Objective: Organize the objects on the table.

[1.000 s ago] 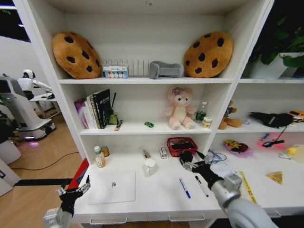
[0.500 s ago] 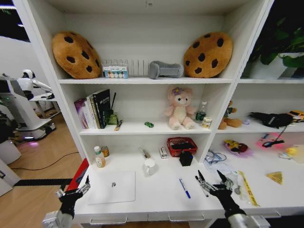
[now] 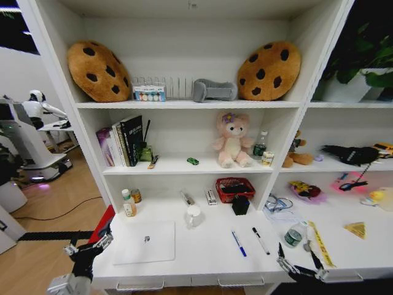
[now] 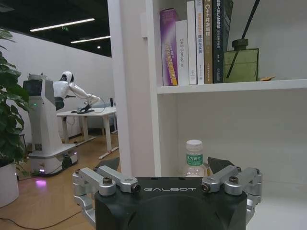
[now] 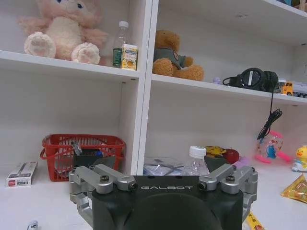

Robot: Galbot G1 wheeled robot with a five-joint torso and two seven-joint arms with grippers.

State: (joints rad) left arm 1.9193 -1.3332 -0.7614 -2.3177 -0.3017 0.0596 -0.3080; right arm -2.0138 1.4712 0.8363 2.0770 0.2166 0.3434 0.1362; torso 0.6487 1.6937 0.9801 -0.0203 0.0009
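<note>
On the white table [image 3: 209, 258] a slim silver laptop [image 3: 145, 241] lies shut at the left. A blue pen [image 3: 239, 243] and a black pen [image 3: 260, 240] lie side by side right of the middle. Further right stands a small bottle with a green label [image 3: 293, 235]. A tiny green toy car [image 3: 193, 161] sits on the shelf above, left of the pink plush. My left gripper [image 3: 86, 247] hangs open off the table's front left corner. My right gripper [image 3: 299, 263] is open and empty over the front edge, just in front of the bottle.
At the back of the table stand a red basket [image 3: 234, 187], a black cup [image 3: 241, 204], a white mug [image 3: 194, 215] and a drink bottle [image 3: 128, 203]. The shelf uprights rise close behind. A yellow strip [image 3: 320, 243] and cables [image 3: 277, 203] lie at the right.
My right gripper let go of the black cup beside the red basket, opened and drew back to the table's front edge. The left gripper rose slightly.
</note>
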